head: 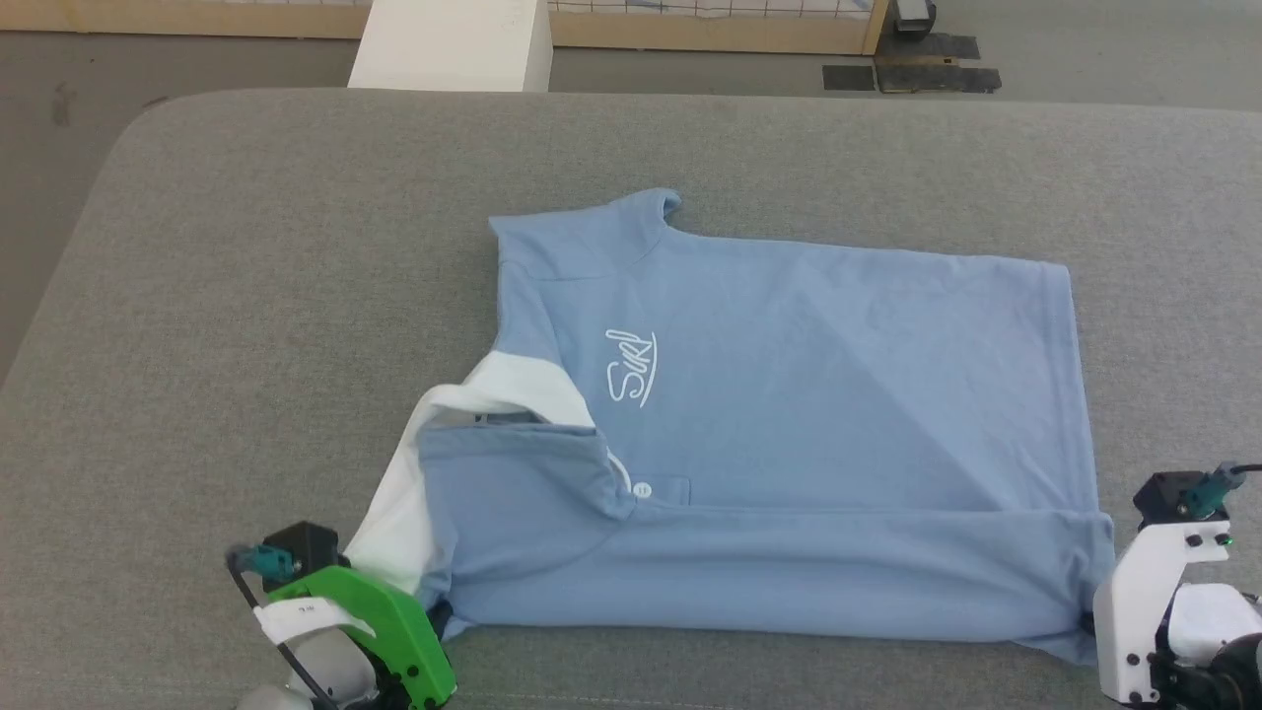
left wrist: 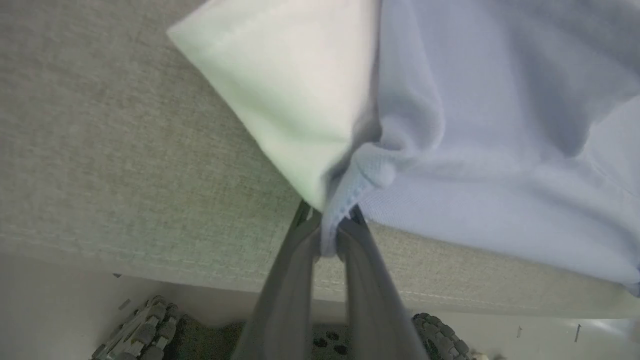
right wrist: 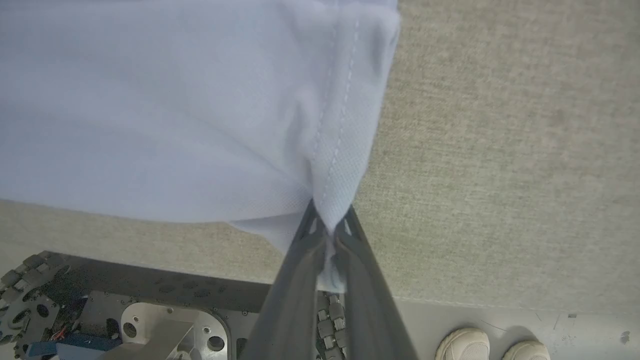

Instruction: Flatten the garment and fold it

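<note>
Firmly, the left pincer [left wrist: 330,222] and right pincer [right wrist: 330,222] each clench a near corner of the garment [head: 789,394].

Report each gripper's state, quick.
Left gripper: shut on the garment, at its near edge.
Right gripper: shut on the garment, at its stitched hem.

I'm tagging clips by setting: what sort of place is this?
Probably a robot test space, not a home: a grey fabric-topped worktable, a wood-framed mesh fence behind it, and a plain grey floor.

Grey fabric tabletop [head: 296,247], white box [head: 454,44] beyond, wooden rail [head: 710,37], pale shoes [right wrist: 465,344]
</note>
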You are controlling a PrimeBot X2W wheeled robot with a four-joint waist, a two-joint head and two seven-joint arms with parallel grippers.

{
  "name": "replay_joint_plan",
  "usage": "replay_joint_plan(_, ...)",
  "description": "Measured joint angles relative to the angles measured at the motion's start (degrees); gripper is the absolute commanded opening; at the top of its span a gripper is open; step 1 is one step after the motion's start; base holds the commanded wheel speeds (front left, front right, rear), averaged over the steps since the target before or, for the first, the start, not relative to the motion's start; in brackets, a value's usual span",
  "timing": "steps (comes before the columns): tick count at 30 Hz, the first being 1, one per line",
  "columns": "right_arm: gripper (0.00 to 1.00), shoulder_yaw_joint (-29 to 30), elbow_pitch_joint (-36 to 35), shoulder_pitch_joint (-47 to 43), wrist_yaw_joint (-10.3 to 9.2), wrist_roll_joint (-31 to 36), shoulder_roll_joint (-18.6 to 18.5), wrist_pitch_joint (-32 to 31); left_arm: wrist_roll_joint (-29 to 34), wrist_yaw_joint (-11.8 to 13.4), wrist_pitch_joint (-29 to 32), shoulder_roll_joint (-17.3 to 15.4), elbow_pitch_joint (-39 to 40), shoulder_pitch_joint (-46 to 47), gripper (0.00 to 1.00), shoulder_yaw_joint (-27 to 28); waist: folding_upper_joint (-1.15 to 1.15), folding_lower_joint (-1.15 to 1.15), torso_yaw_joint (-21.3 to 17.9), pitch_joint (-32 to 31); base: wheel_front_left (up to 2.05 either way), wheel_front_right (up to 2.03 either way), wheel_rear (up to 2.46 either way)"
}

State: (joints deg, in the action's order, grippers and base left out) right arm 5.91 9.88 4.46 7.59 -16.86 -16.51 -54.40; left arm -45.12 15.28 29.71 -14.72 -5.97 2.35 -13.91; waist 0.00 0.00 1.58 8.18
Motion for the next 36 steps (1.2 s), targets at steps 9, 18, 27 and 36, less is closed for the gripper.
replay_joint_plan(9, 1.0, 0.4, 2.8, 0.0, 0.0, -0.2, 0.4, 4.1, 0.2, -0.5, -1.3, -0.2, -3.5, 1.0, 1.0, 0.2, 0.0, 0.0, 0.1, -0.4, 0.0, 0.0, 0.0)
replay_joint_plan(18, 1.0, 3.7, -5.1, 2.3, 0.0, -5.4, -2.3, 6.4, 1.3, 0.4, 1.0, -6.0, 7.3, 4.2, 1.0, 2.7, 0.0, 0.0, -0.3, -2.8, 0.0, 0.0, 0.0)
replay_joint_plan(27, 1.0, 8.2, -9.5, 9.8, -0.02, -5.8, -1.5, 21.9, 5.4, -4.9, -19.0, -4.9, 11.2, 11.7, 1.0, 6.8, 0.0, 0.0, -1.0, -2.7, 0.0, 0.0, 0.0)
replay_joint_plan(36, 1.0, 8.8, -6.6, 10.9, -0.02, -5.6, -0.9, 34.2, 11.6, -12.8, -37.7, -2.2, -0.5, 15.0, 1.0, 3.6, 0.0, 0.0, -1.1, 0.2, 0.0, 0.0, 0.0)
